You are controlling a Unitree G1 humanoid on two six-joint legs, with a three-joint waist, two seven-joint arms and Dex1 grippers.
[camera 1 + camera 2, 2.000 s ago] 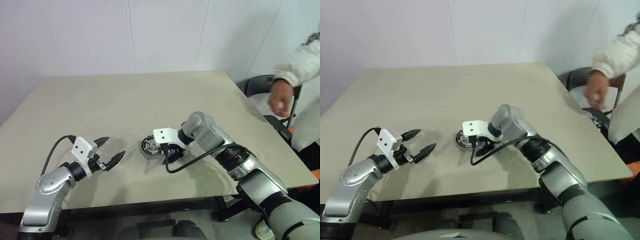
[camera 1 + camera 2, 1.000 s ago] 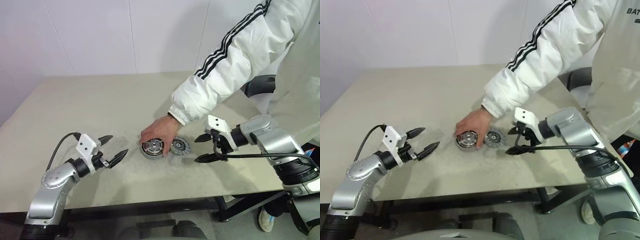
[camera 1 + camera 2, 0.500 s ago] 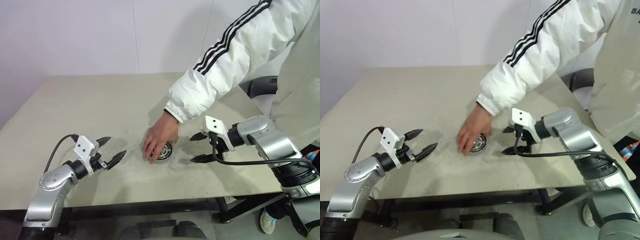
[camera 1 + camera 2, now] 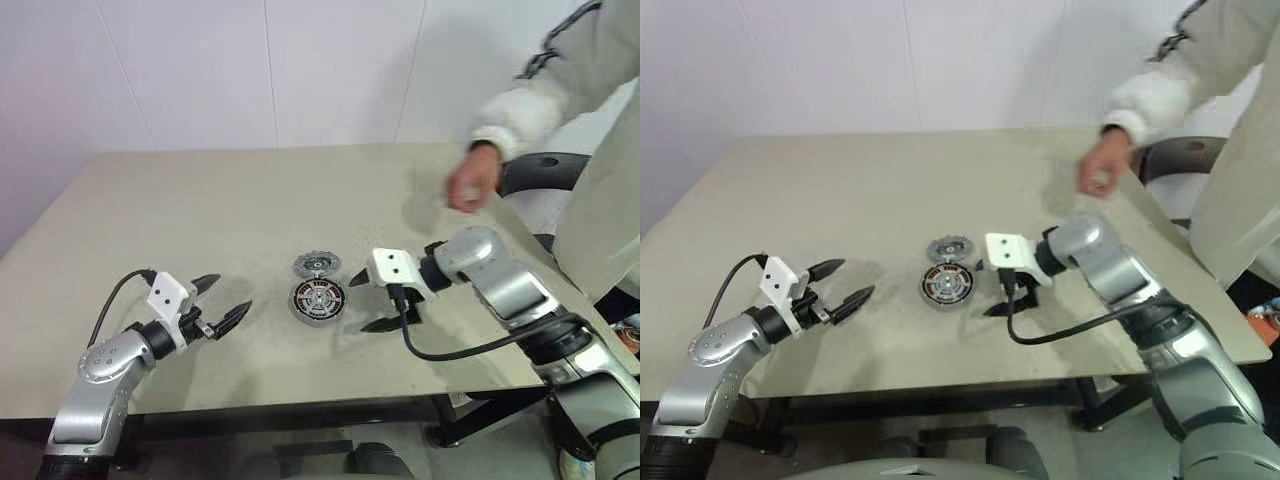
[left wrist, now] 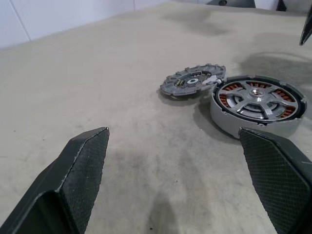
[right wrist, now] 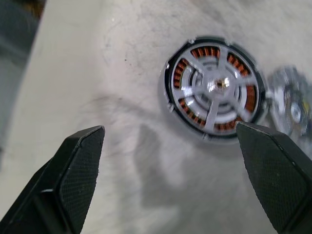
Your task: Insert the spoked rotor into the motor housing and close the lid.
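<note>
Both pincers are released, fingers spread wide with nothing between them. My left gripper [image 4: 226, 296] hangs low over the table [image 4: 200, 200] in the lower left of the head view, its two black fingers pointing toward the middle of the frame. My right gripper [image 4: 364, 304] is just right of centre, tilted down toward the tabletop, its fingers opening toward the parts from the right; it is close beside them but touches neither

The housing [image 4: 318, 299] sits upright on the table at the centre of the frame, between my two grippers and nearer the right one. From the right wrist I look down into it: copper windings ring the inside, and over them lie pale spokes around a small hub, edged by a dark rim. That reads to me as the rotor [image 6: 217, 85] seated in the cup, though I cannot tell how fully it is down

The lid [image 4: 316, 265], grey with a notched edge, lies on the table just above the housing in the head view. From the left wrist its edge seems to meet the housing's wall, and it looks slightly tilted. The cup is uncovered

A person's hand [image 4: 470, 185] shows in the upper right of the frame, above the far table edge and well apart from the parts
</note>
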